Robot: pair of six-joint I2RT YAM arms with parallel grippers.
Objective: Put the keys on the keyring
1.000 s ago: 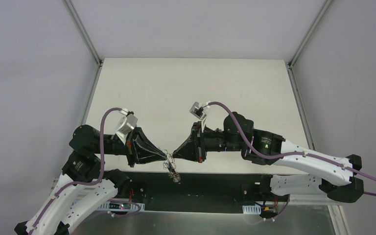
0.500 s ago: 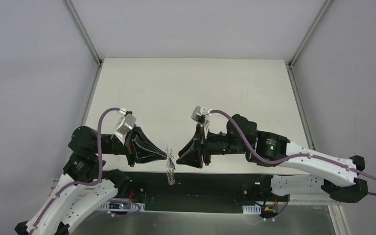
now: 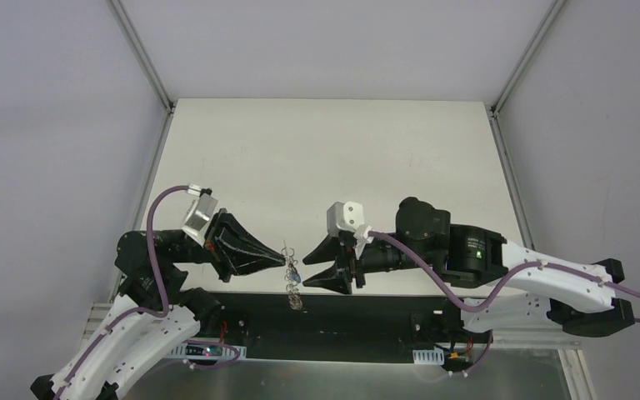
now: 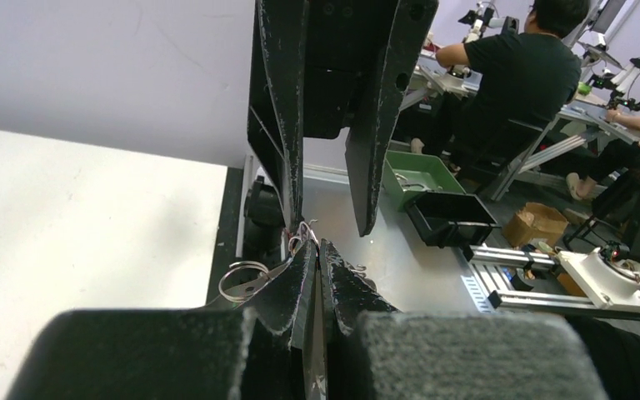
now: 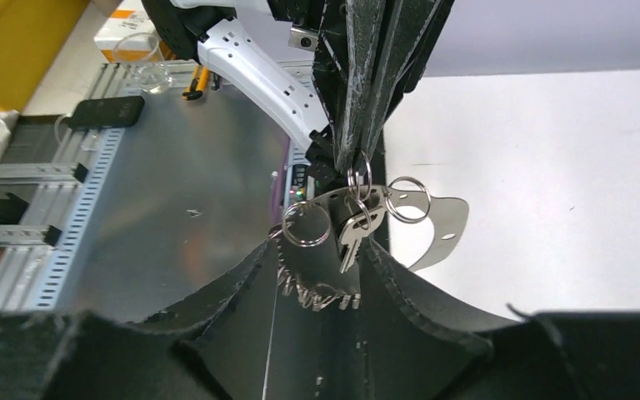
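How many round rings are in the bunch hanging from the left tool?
At least 4, seen from the right wrist: top ring at the left tool tips, large ring below on the bench side, third ring on the table side, fourth ring holding the key below the top ring. Others may be hidden.

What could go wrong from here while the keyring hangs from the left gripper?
The left gripper pinches the keyring with its very tips alone; a slip could drop it past the near edge of the table. The open right gripper faces the dangling key; closing might catch a neighbouring ring instead.
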